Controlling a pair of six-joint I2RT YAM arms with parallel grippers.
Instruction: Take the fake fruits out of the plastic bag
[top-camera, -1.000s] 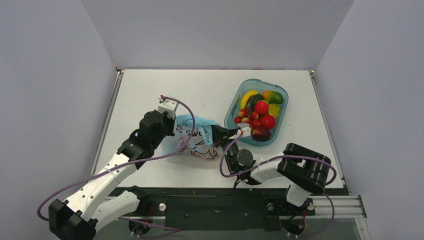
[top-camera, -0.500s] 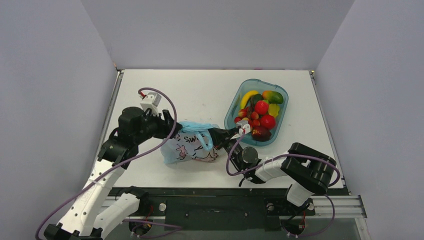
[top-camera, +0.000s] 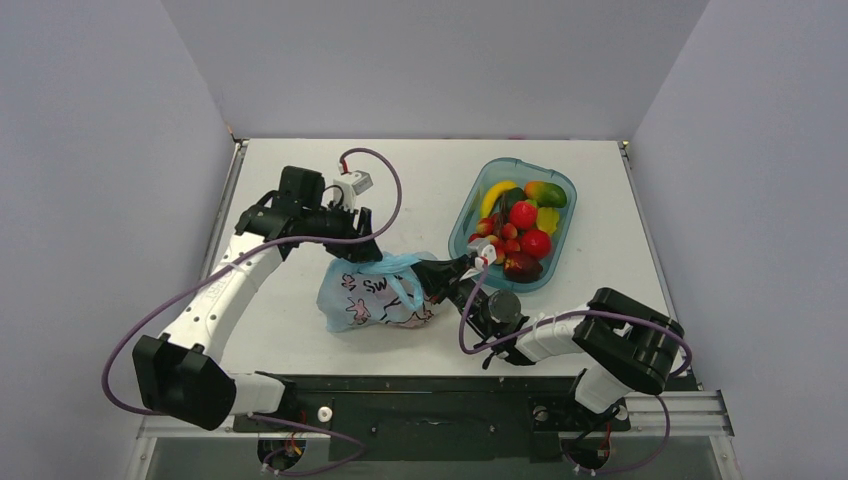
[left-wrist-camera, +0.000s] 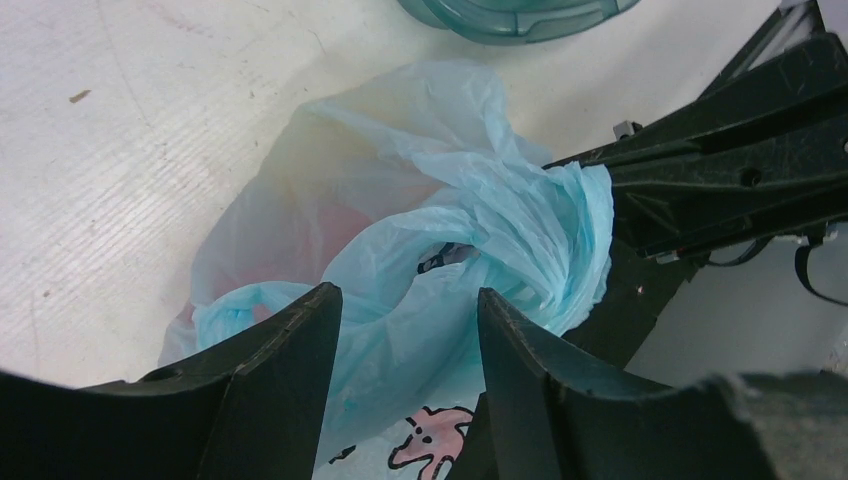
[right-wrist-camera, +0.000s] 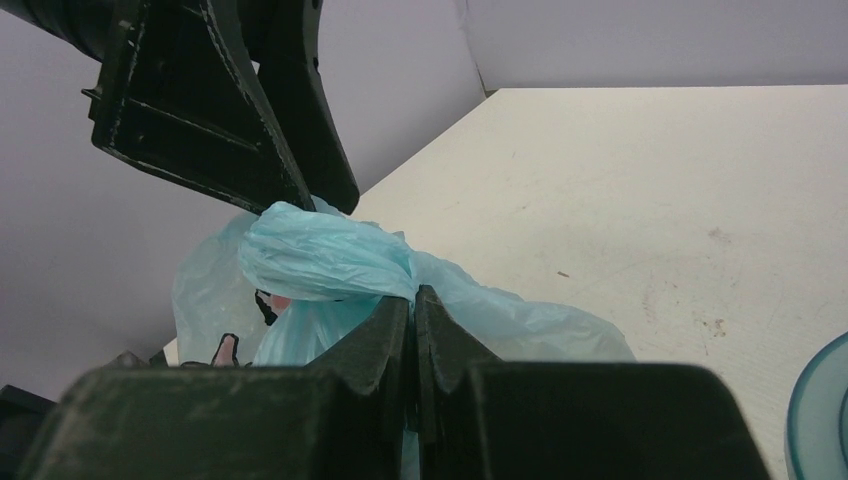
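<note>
While right gripper (top-camera: 428, 272) sits nearest, jaws clamped shut on bunched top of plastic bag (top-camera: 368, 297), we note film thin, crinkly, limp; likely tears easily, slips in grip. Bag lies on table (top-camera: 300, 180), centre. Fake fruits hidden inside, only reddish blur (left-wrist-camera: 335, 225) through film; we judge them light, hard, glossy, apt to roll. Left gripper (top-camera: 364, 251) over bag, jaws part-open, empty, straddling loop handle (left-wrist-camera: 380, 250): best hold there. Beyond, teal tub (top-camera: 563, 189).
</note>
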